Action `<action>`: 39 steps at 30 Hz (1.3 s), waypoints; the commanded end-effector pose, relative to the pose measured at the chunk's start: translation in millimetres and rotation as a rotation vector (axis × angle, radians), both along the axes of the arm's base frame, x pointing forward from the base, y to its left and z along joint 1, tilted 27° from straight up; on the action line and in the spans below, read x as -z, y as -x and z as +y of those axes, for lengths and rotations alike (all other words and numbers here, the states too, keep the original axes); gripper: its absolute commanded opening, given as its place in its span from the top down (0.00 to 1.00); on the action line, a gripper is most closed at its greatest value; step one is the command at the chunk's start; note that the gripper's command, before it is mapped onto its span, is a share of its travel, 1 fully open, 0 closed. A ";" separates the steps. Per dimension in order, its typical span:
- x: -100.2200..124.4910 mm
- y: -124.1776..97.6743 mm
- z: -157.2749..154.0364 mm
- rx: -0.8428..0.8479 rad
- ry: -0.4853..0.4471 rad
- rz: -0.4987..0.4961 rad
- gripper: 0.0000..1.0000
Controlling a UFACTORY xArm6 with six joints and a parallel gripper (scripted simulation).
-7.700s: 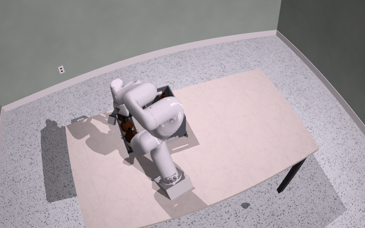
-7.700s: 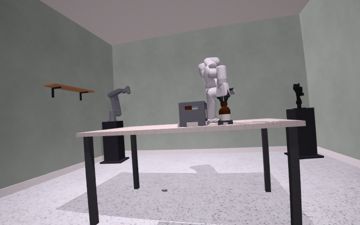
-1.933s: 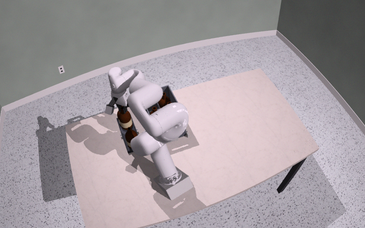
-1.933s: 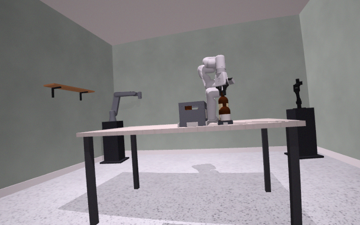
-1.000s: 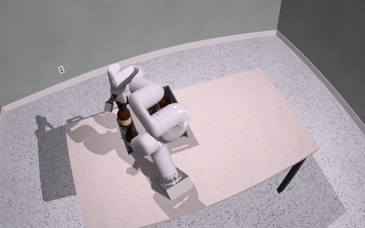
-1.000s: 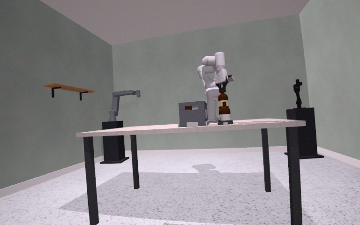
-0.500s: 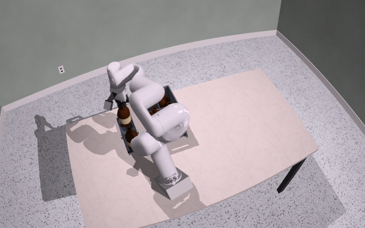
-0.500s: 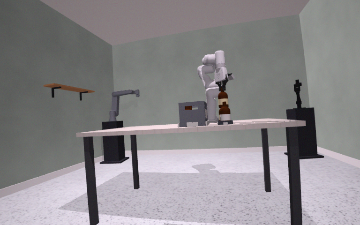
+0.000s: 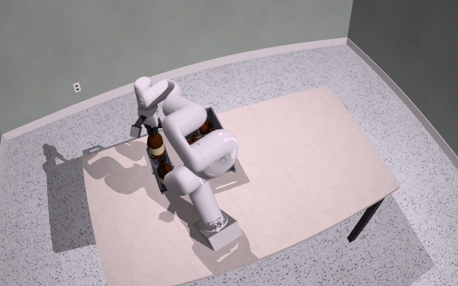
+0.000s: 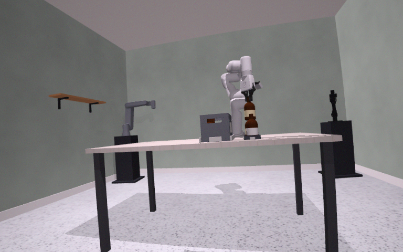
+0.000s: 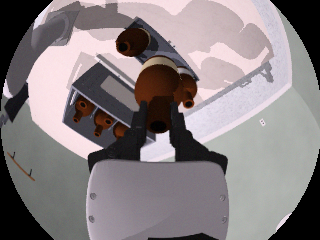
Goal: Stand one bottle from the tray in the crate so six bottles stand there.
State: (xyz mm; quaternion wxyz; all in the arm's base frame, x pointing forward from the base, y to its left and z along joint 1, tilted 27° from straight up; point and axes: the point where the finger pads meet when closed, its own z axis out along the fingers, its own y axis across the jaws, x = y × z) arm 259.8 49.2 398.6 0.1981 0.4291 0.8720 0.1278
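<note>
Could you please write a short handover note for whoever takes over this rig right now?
End effector: shut on the neck of a brown bottle, held upright in the air above the tray.
Tray: at least one bottle standing there; the arm hides part of it.
Crate: on the table beside the tray, with bottles inside; full count not visible.
Done: grasp and lift.
Left: carry the bottle over, lower it into the free cell, release.

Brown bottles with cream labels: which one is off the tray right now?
The brown glass bottle with the cream label clamped by its neck in the pincer. It hangs above another bottle standing on the dark tray.
</note>
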 end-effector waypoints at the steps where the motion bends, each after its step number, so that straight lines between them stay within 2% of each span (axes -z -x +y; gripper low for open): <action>1: -1.7 -0.1 0.0 0.000 -0.001 -0.004 1.00; 21: -3.3 0.7 -0.1 0.000 -0.001 -0.004 1.00; 39: -15.9 7.3 -0.8 0.000 -0.001 -0.004 1.00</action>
